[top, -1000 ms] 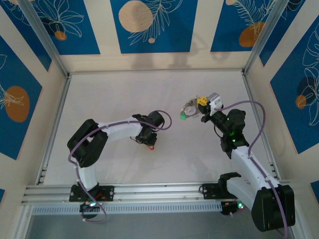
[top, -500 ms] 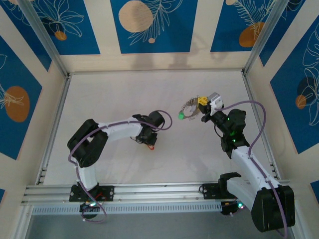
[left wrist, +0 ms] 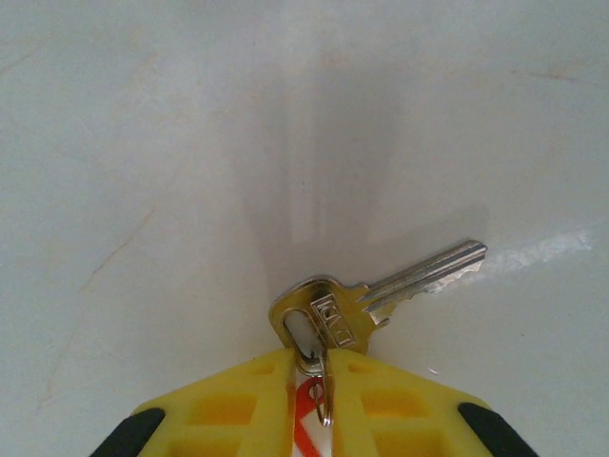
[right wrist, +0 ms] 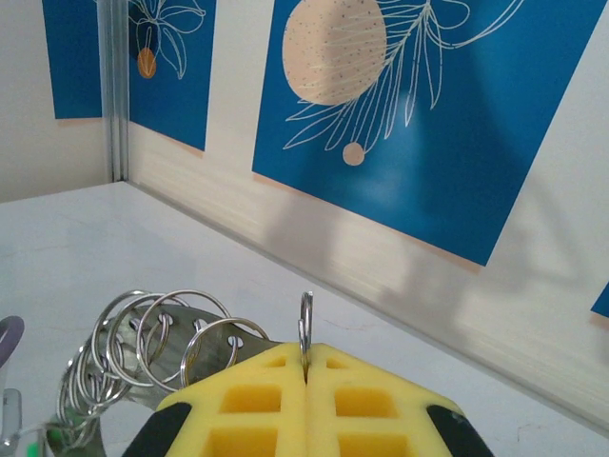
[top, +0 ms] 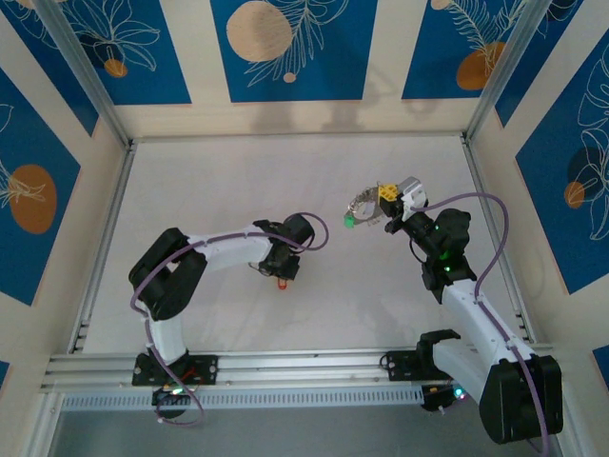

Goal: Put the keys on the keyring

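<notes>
My left gripper (left wrist: 321, 367) is shut on the small split ring of a silvery key (left wrist: 352, 314). The key lies flat on the white table, blade pointing away to the right, and its red tag (left wrist: 304, 430) shows between the yellow fingers. From above, this gripper (top: 277, 270) is low at mid-table with the red tag (top: 283, 283) under it. My right gripper (right wrist: 305, 367) is shut on the keyring (right wrist: 305, 324), seen edge-on and standing upright. Beside it hangs a bunch of wire rings on a metal plate (right wrist: 157, 328). A green tag (top: 350, 221) dangles below that bunch (top: 362, 203), left of the raised right gripper (top: 384, 198).
Blue-and-cream printed walls (top: 285, 43) close off the back and both sides, with aluminium posts (top: 490, 86) at the corners. An aluminium rail (top: 285, 367) runs along the near edge by the arm bases. White table (top: 219, 181) stretches between the arms and the back wall.
The left gripper has stayed in place with the red-tagged key. The green tag has swung a little under the right gripper, which stays in place.
</notes>
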You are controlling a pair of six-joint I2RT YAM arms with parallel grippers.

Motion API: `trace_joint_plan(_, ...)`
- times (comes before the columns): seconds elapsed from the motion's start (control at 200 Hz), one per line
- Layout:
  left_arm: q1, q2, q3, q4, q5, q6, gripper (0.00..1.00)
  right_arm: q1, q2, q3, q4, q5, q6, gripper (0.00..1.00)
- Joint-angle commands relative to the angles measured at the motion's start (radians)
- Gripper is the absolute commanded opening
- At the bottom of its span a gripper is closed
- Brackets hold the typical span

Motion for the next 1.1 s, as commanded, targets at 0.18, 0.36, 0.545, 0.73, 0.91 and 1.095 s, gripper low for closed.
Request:
trace_joint_plan(0.18, -0.014, 0.001, -0.015, -0.016, 0.002, -0.020, 0.15, -0.004, -0.026, 0.033, 0.049, -0.006, -0.004, 0.00)
trace_joint_plan(0.36, -0.016, -0.021, -0.013, -0.037, -0.020, -0.013, 0.15, -0.004, -0.025, 0.032, 0.049, -0.006, -0.004, 0.00)
trace_joint_plan(0.545, -0.017, -0.030, -0.014, -0.043, -0.024, -0.006, 0.16, -0.005, -0.021, 0.032, 0.051, -0.005, -0.002, 0.00)
trace_joint_plan(0.73, -0.023, -0.033, -0.011, -0.050, -0.020, -0.011, 0.20, -0.004, -0.025, 0.031, 0.049, 0.003, -0.003, 0.00)
trace_joint_plan(0.91, -0.032, -0.034, 0.000, -0.063, -0.026, -0.015, 0.21, -0.005, -0.025, 0.032, 0.047, 0.001, 0.000, 0.00)
trace_joint_plan(1.095, -0.038, -0.034, 0.009, -0.077, -0.044, -0.013, 0.19, -0.004, -0.025, 0.032, 0.047, -0.001, -0.001, 0.00)
